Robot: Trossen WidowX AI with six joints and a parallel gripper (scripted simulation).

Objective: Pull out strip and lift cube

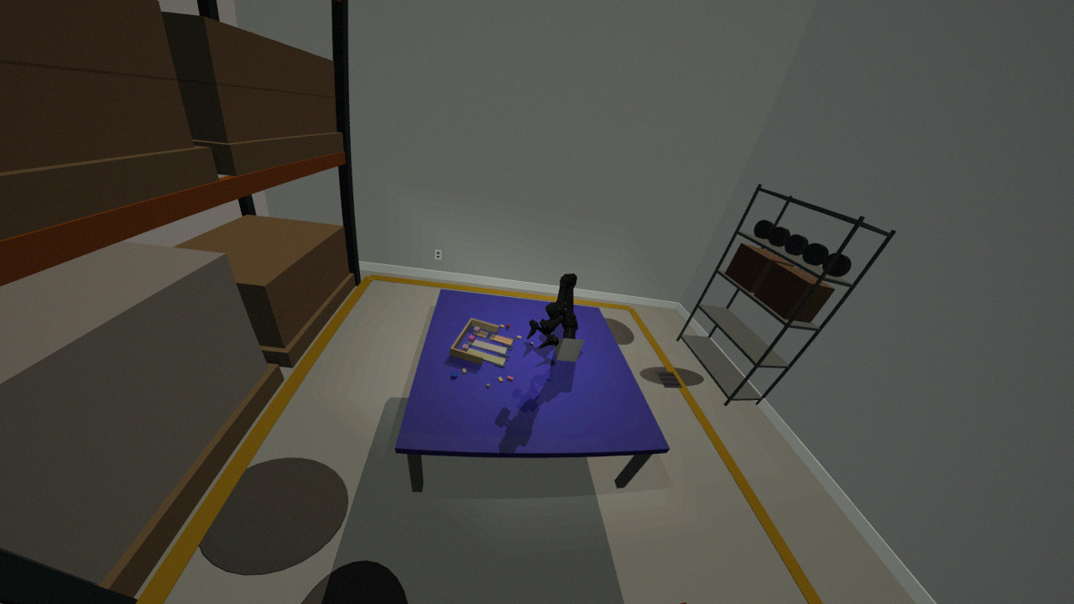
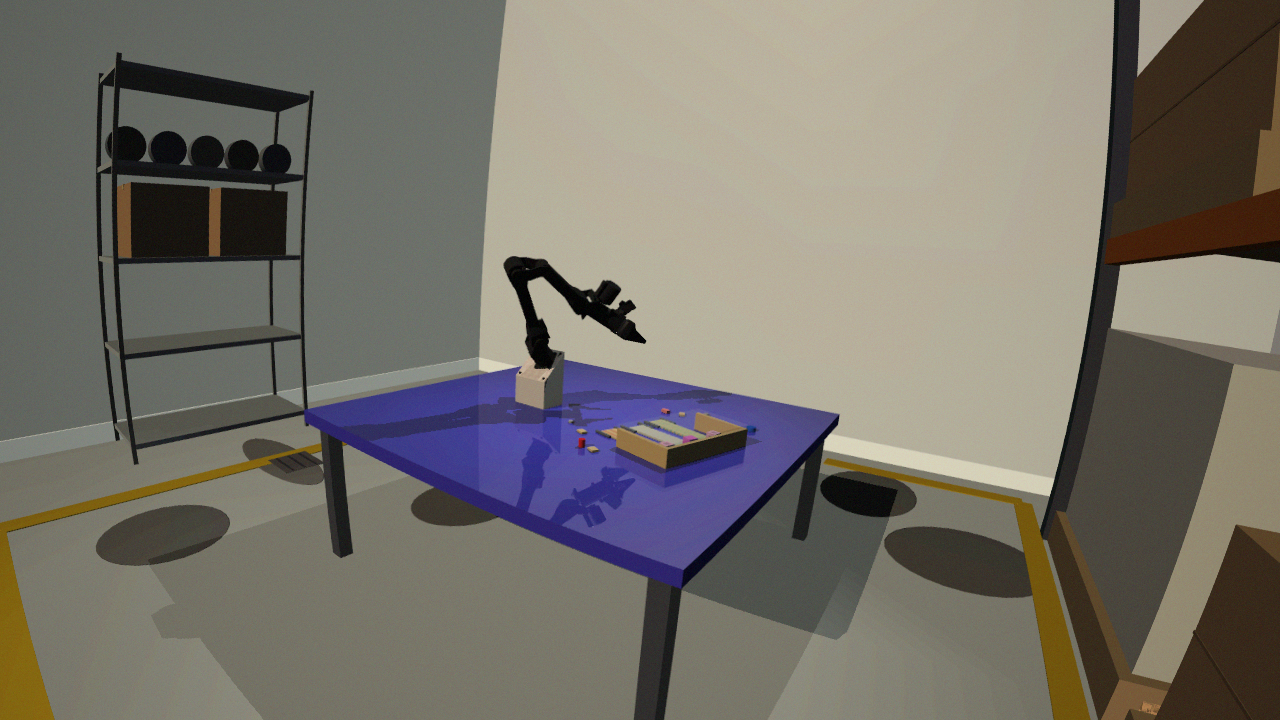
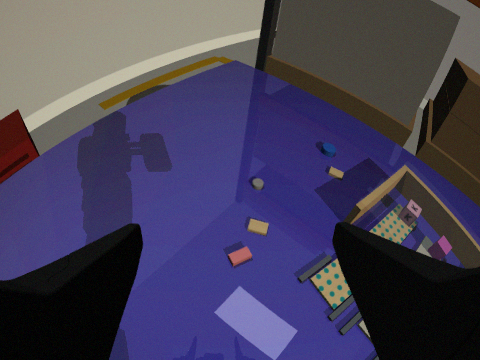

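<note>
A shallow wooden tray (image 1: 458, 337) (image 2: 668, 457) (image 3: 383, 184) lies on the blue table (image 1: 586, 420) (image 2: 465, 447) (image 3: 200, 140). Several strips (image 1: 492, 350) (image 2: 660, 431) lie side by side in it. In the wrist view a teal-dotted strip (image 3: 331, 280) sticks out of the tray's open side, with dark bars beside it. A pink cube (image 3: 414, 208) with a dark mark sits on a dotted strip deeper in the tray, and a purple cube (image 3: 443, 247) sits nearby. My gripper (image 1: 531, 329) (image 2: 637, 338) (image 3: 240, 235) is open and empty, well above the table, short of the tray.
Loose small pieces lie on the table before the tray: a red block (image 3: 239, 255) (image 2: 580, 442), two tan blocks (image 3: 258, 227) (image 3: 336, 172), a grey piece (image 3: 258, 183) and a blue disc (image 3: 327, 148). The arm stands on a grey base block (image 1: 568, 350) (image 2: 538, 386).
</note>
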